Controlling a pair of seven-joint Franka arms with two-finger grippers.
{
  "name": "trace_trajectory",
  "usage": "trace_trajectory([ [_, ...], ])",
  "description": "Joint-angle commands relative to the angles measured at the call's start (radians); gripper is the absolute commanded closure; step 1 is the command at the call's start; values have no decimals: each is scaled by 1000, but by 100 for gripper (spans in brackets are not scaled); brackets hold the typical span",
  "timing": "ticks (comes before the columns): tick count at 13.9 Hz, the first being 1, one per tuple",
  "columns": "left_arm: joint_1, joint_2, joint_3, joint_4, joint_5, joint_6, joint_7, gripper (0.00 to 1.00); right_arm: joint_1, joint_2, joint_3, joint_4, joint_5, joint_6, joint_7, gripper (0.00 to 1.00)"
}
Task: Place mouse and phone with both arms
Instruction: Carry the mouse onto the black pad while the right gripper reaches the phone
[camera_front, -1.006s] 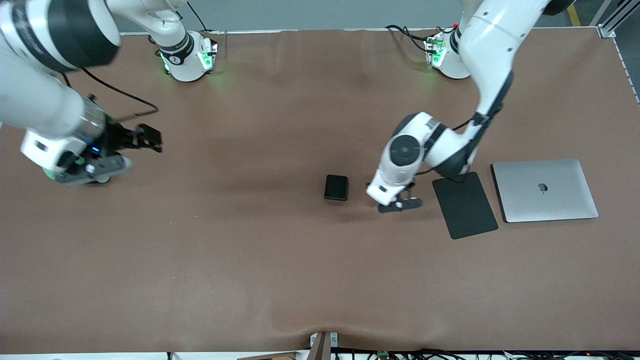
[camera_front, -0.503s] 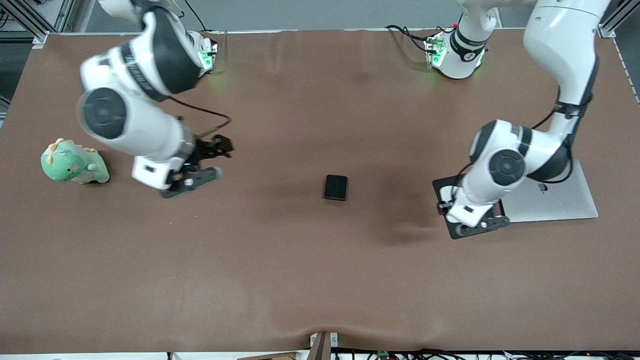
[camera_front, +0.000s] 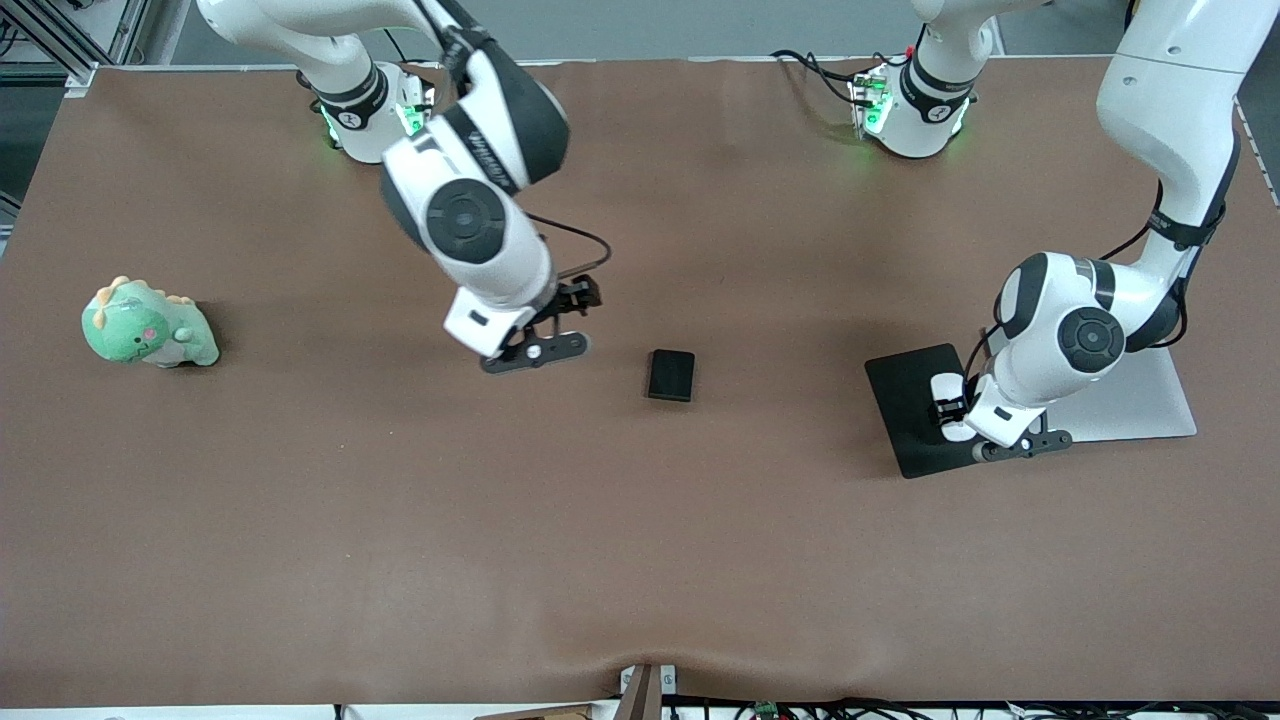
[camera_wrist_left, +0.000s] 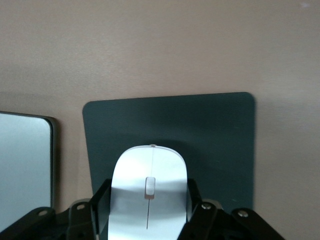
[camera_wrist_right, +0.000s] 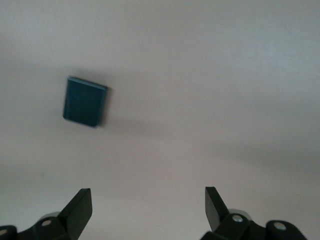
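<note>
Okay, I'm seeing wide bare table (camera_front: 640, 560) all around the phone (camera_front: 671, 375), which is lying flat mid-table. My right gripper (camera_front: 535, 345) is hanging over bare table beside it toward the right arm's end, fingers (camera_wrist_right: 80, 207) spread apart. My left gripper (camera_front: 985, 425) is hovering over the mouse pad (camera_front: 905, 400), beside the laptop (camera_front: 1165, 395), forearm angled down, clamping the mouse (camera_wrist_left: 149, 192).
</note>
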Motion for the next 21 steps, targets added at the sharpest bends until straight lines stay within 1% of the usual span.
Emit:
trace_trajectory([
  [1, 9, 12, -15, 1, 22, 35, 1, 100, 42, 136, -12, 74, -28, 115, 174, 0],
  [3, 0, 32, -18, 12, 21, 40, 1, 100, 51, 230, -11, 163, -25, 128, 235, 0],
  [6, -3, 54, -21, 17, 21, 66, 3, 100, 102, 371, -15, 302, -29, 169, 304, 0],
  [7, -5, 65, -22, 17, 21, 67, 3, 93, 117, 405, -18, 330, -39, 174, 314, 0],
  [8, -5, 68, -22, 17, 21, 70, 3, 84, 128, 431, -18, 347, -80, 176, 315, 0],
  [9, -5, 68, -22, 17, 22, 70, 3, 66, 145, 454, -18, 355, -129, 192, 315, 0],
  [10, -4, 68, -24, 17, 24, 70, 4, 40, 154, 474, -18, 355, -140, 227, 321, 0],
  [11, 0, 60, -25, 17, 22, 69, 10, 0, 156, 491, -18, 355, -141, 250, 356, 0],
  [14, 15, -29, -78, 26, 8, 40, -2, 0, 160, 517, -17, 360, -140, 284, 455, 0],
  [16, 12, -102, -82, 76, 8, -64, 0, 0, 162, 528, -17, 370, -140, 292, 485, 0],
  [18, 13, -156, -88, 169, 8, -217, 6, 0, 162, 537, -17, 379, -140, 295, 511, 0],
  [21, 7, -205, -104, 350, 7, -450, 21, 0, 162, 553, -15, 393, -140, 310, 536, 0],
])
